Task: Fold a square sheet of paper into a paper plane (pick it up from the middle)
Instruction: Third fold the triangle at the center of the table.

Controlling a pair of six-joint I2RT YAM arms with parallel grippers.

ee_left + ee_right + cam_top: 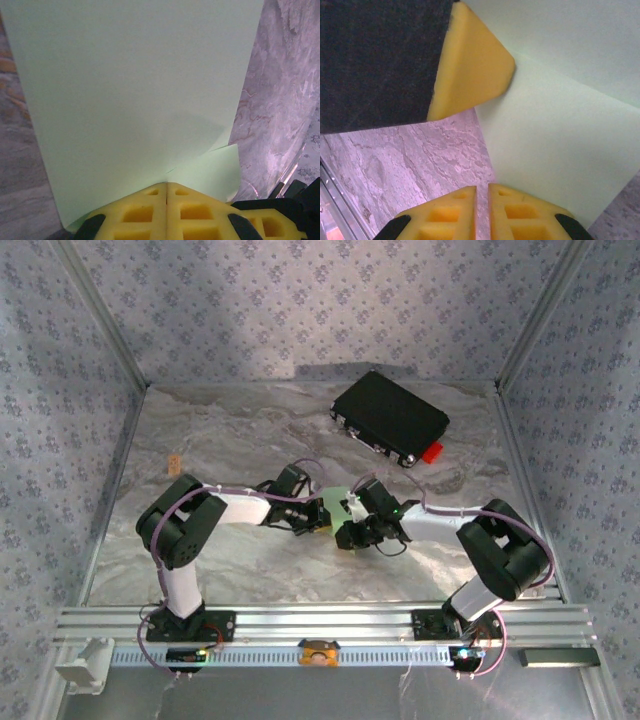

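Square sheet of paper (135,90): pinched in closed jaws of left gripper (166,186). Right gripper (482,189): jaws nearly closed, empty, beside sheet. Risk: one-point hold may let sheet swivel, skewing the fold.

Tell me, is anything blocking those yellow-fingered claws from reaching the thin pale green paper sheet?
Nothing visible does. The left gripper is shut on the thin pale green paper sheet, and the right gripper sits right at its edge, over bare marbled table. The black rectangular case lies far back, apart.
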